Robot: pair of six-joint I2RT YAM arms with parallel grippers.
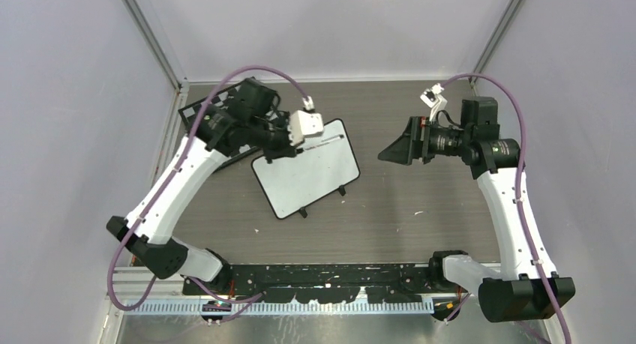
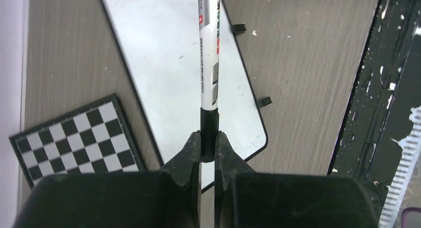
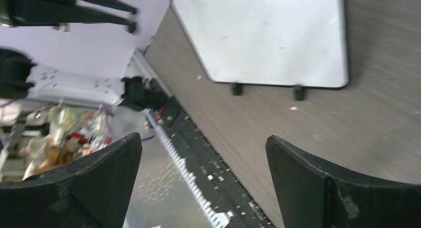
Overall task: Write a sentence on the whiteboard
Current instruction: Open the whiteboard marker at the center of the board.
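The whiteboard [image 1: 307, 179] lies tilted on the table's middle, with its two black feet toward the arms. It also fills the top of the left wrist view [image 2: 159, 54] and of the right wrist view [image 3: 268, 34]. Its surface is blank apart from faint specks, and no sentence shows on it. My left gripper [image 2: 208, 138] is shut on the black end of a white marker [image 2: 208, 49]. The marker reaches out over the board, and its tip is out of the left wrist view. My right gripper [image 1: 386, 155] hangs open and empty [image 3: 203, 136] to the right of the board.
A black-and-white checkered chessboard [image 2: 74, 138] lies beside the whiteboard's left edge, mostly under my left arm in the top view. A black perforated rail [image 1: 330, 273] runs along the table's near edge. Grey walls and metal posts close in the table.
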